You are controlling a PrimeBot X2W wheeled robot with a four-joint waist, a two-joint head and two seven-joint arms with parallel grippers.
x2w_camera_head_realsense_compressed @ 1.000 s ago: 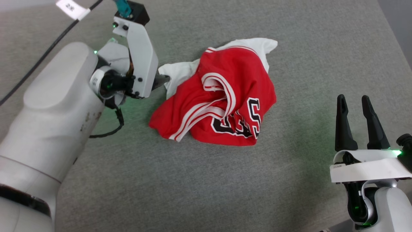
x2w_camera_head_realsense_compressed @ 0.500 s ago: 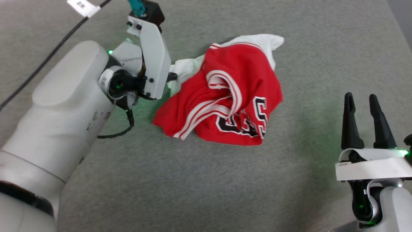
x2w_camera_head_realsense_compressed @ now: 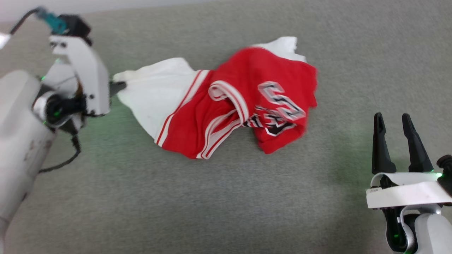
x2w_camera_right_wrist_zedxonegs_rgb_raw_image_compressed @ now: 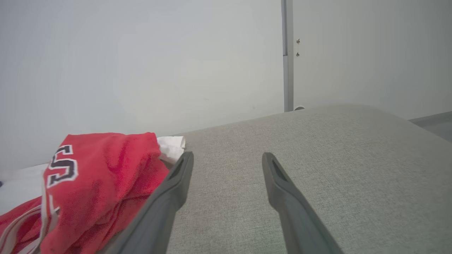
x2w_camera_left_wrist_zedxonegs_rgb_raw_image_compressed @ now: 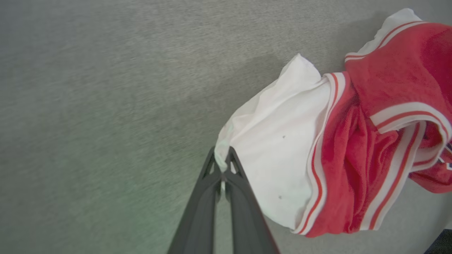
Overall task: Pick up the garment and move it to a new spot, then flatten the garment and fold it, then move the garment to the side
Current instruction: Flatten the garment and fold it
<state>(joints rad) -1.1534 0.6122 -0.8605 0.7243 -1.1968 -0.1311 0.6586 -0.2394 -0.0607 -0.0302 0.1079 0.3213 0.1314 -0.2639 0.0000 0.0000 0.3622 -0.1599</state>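
Observation:
The garment [x2w_camera_head_realsense_compressed: 226, 102], a red jersey with white sleeves, striped trim and black-and-white lettering, lies crumpled and stretched sideways on the grey cloth surface [x2w_camera_head_realsense_compressed: 212, 204]. My left gripper [x2w_camera_head_realsense_compressed: 118, 85] is shut on the tip of its white sleeve at the left; the left wrist view shows the garment [x2w_camera_left_wrist_zedxonegs_rgb_raw_image_compressed: 317, 148] with the sleeve edge pinched between the fingertips of the left gripper [x2w_camera_left_wrist_zedxonegs_rgb_raw_image_compressed: 222, 160]. At the lower right my right gripper [x2w_camera_head_realsense_compressed: 392, 121] stands open, apart from the cloth. In the right wrist view the right gripper [x2w_camera_right_wrist_zedxonegs_rgb_raw_image_compressed: 227, 157] holds nothing, and the garment [x2w_camera_right_wrist_zedxonegs_rgb_raw_image_compressed: 99, 176] lies to its left.
The grey padded surface [x2w_camera_right_wrist_zedxonegs_rgb_raw_image_compressed: 317, 169] extends on all sides of the garment. A pale wall [x2w_camera_right_wrist_zedxonegs_rgb_raw_image_compressed: 141, 63] with a vertical metal strip [x2w_camera_right_wrist_zedxonegs_rgb_raw_image_compressed: 287, 56] stands behind it. A black cable [x2w_camera_head_realsense_compressed: 63, 162] hangs by my left forearm.
My left gripper closed on the white sleeve and pulled it leftward, stretching the garment out; the lettered part rolled over. The head camera shifted. The right gripper stayed open.

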